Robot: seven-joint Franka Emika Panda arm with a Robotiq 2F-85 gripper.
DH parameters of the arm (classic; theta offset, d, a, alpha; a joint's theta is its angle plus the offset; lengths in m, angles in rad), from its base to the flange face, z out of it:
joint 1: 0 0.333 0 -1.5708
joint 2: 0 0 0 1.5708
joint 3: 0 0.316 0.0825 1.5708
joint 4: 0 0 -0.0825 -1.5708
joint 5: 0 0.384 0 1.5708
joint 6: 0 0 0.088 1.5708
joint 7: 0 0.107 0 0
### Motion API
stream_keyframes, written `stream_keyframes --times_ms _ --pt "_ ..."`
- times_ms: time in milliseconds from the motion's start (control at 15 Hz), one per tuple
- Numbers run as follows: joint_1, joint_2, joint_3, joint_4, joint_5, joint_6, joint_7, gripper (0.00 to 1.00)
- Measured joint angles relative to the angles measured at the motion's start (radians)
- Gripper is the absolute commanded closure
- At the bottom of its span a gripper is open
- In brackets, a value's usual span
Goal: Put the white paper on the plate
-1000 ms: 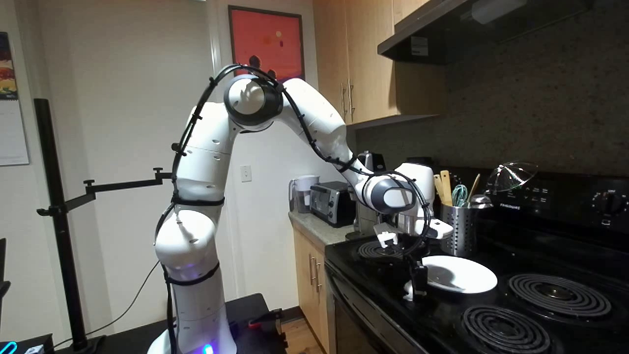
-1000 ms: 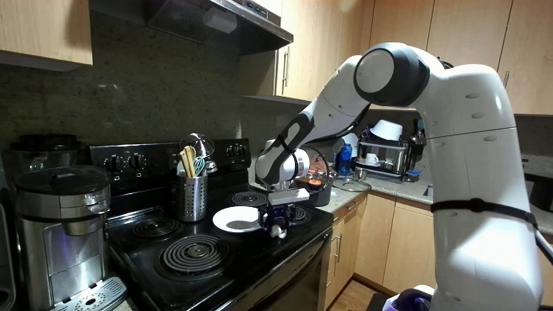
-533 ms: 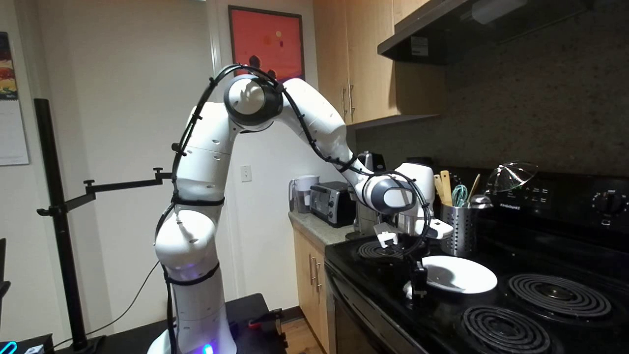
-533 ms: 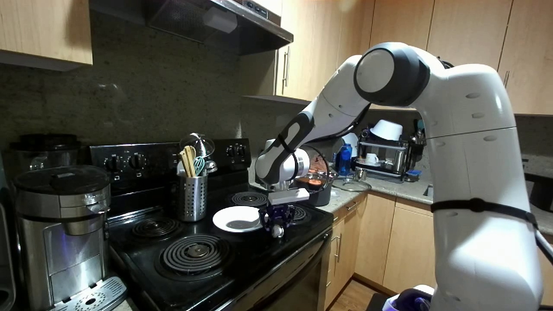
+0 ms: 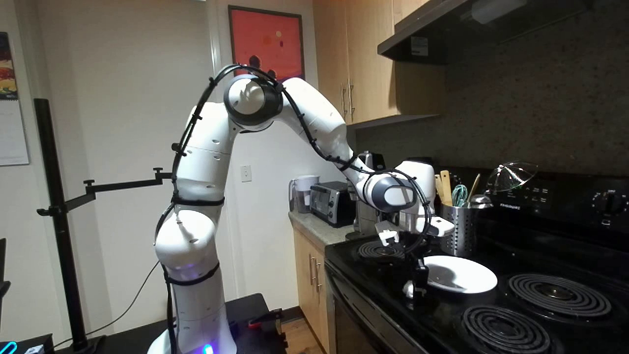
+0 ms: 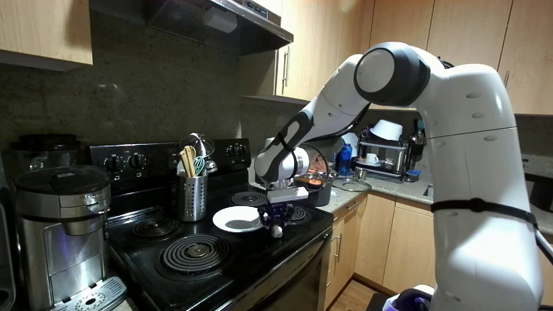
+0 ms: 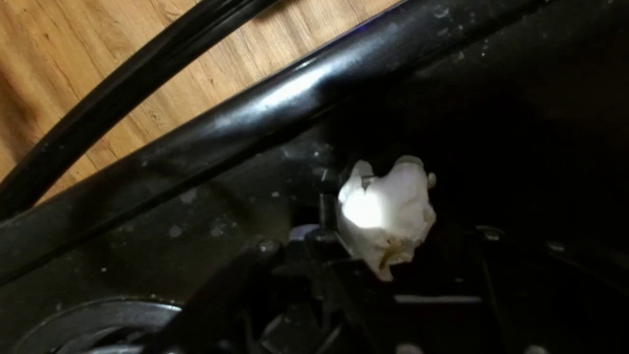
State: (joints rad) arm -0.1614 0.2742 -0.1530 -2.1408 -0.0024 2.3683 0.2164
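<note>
White paper [image 7: 388, 212] is at the tips of the gripper [image 6: 276, 226], near but off the plate [image 6: 236, 218]; darkness hides whether the gripper holds it. Insufficient grip may drop the paper; low travel may push the plate toward the utensil can [image 6: 193, 201].

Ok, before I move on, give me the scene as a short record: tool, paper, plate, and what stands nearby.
tool: low over the stovetop, apparently closed on the white paper
white paper: crumpled, brownish mark in the wrist view; not yet on the plate; whether it touches the stovetop, hard to tell
plate: flat on the stovetop among the coil burners, beside the tool in both exterior views
nearby: perforated metal utensil holder, toward the control panel
next, probably: lift, then across to the plate
</note>
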Motion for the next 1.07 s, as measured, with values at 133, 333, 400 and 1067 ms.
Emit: stream_keyframes --times_ms 133,333,400,1067 --pt "0.000 0.000 0.000 0.003 0.001 0.000 0.000 0.69" --pt "0.000 -0.001 0.000 0.004 0.003 0.000 0.000 0.56" --pt "0.000 -0.001 0.000 0.004 0.004 0.000 0.000 0.51" --pt "0.000 -0.038 0.006 0.007 0.057 0.001 -0.066 0.96"
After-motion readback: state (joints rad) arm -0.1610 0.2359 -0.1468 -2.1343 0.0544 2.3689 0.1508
